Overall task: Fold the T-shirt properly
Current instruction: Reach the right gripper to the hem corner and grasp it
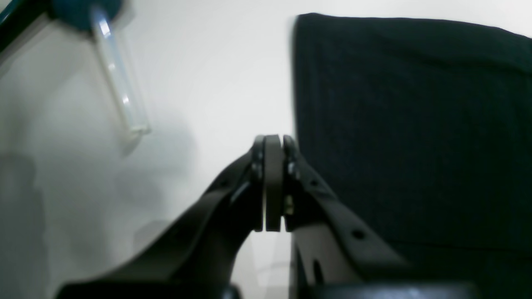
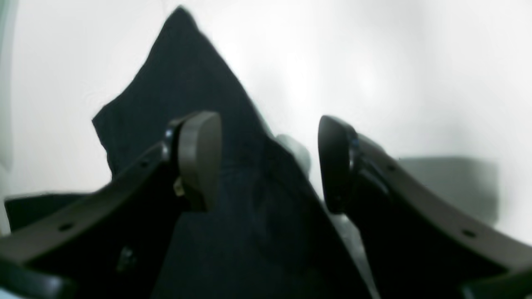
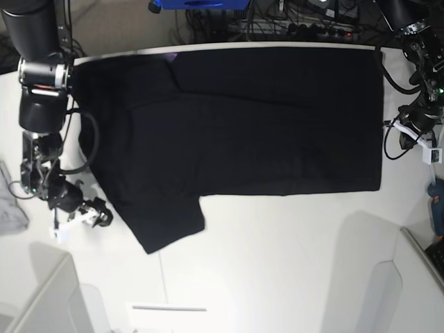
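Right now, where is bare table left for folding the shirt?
The white table is bare in front of the black fabric T-shirt, below its hem edge and right of the sleeve. The far edge is covered; both side margins hold the arms, with a grey cloth at left.

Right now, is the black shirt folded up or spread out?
Mostly spread out: the T-shirt lies flat across the table, with one sleeve sticking out.

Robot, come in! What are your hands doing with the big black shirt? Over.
Left gripper shut, empty, beside the shirt's edge. Right gripper open over a sleeve. Large black fabric T-shirt spread flat, unfolded. Nothing in the way.
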